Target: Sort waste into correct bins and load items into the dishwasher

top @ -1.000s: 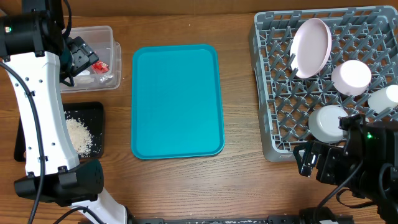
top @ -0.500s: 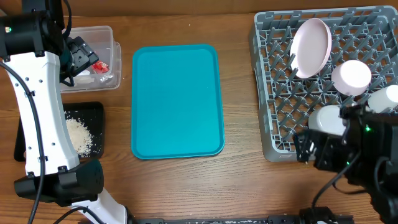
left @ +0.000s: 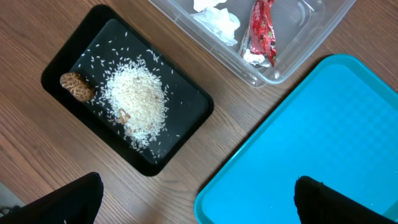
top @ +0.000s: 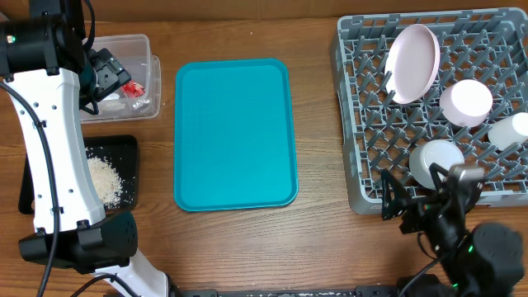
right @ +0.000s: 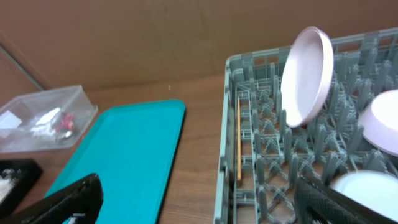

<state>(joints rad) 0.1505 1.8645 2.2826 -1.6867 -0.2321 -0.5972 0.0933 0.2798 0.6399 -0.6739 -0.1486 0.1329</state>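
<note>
— On the right of the frame, what's in the rack [top: 369, 142]?
— One plate [top: 414, 62] on edge, two bowls, namely the upper bowl [top: 466, 101] and the lower bowl [top: 436, 161], one cup [top: 510, 129] and one stick [right: 239, 140].
— And on the left?
— One clear tub [left: 292, 62] holds crumpled napkins [left: 217, 18] and one red wrapper [left: 261, 31]. One black tray [left: 59, 62] holds a rice heap [left: 137, 102] and one brown lump [left: 76, 86]. One teal tray [top: 235, 132] lies between them on the counter [top: 318, 124].
— The claws?
— The left claw [left: 198, 182] and right claw [right: 198, 183] are both spread wide and empty.
</note>
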